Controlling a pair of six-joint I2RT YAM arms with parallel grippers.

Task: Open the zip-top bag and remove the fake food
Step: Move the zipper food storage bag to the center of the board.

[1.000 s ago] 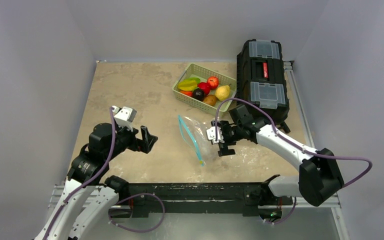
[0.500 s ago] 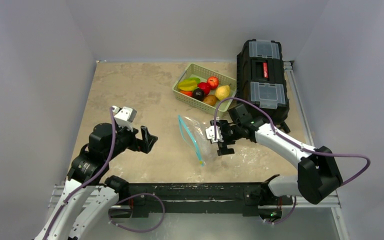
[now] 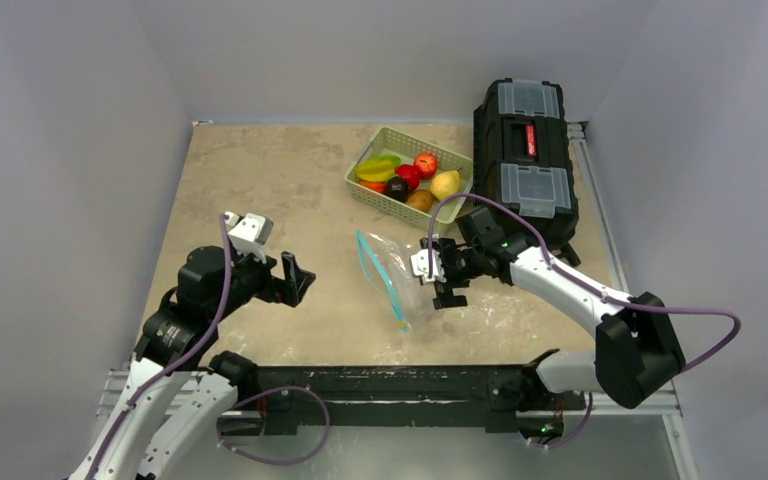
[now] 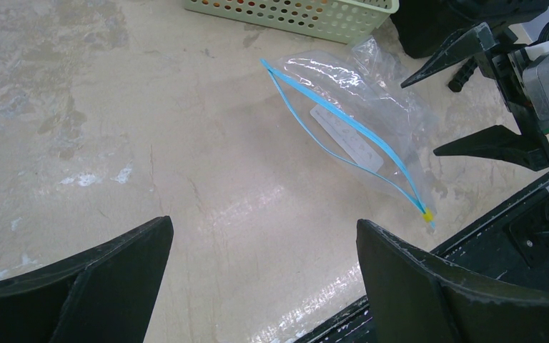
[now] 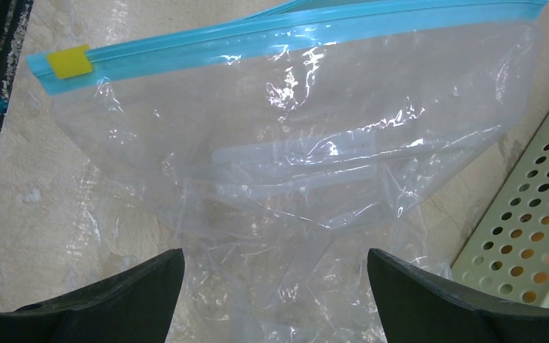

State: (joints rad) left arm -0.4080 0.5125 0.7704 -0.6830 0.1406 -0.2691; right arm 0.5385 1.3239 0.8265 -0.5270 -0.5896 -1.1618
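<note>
The zip-top bag (image 3: pixel 392 275) lies flat on the table, clear, with its teal zip strip gaping a little; it looks empty in the left wrist view (image 4: pixel 361 128) and the right wrist view (image 5: pixel 293 143). The fake food (image 3: pixel 407 178), red, yellow, green, brown and dark pieces, sits in the pale green basket (image 3: pixel 368 190). My right gripper (image 3: pixel 444 280) is open and hovers just over the bag's right edge, holding nothing; it also shows in the left wrist view (image 4: pixel 472 100). My left gripper (image 3: pixel 297 280) is open and empty, left of the bag.
A black toolbox (image 3: pixel 525 160) with clear lid compartments stands at the back right, beside the basket. The basket wall shows in the left wrist view (image 4: pixel 293 14) and the right wrist view (image 5: pixel 536 221). A black rail (image 3: pixel 390 385) runs along the table's near edge.
My right gripper has crept slightly left and toward the bag. The left arm and the bag have not moved.
</note>
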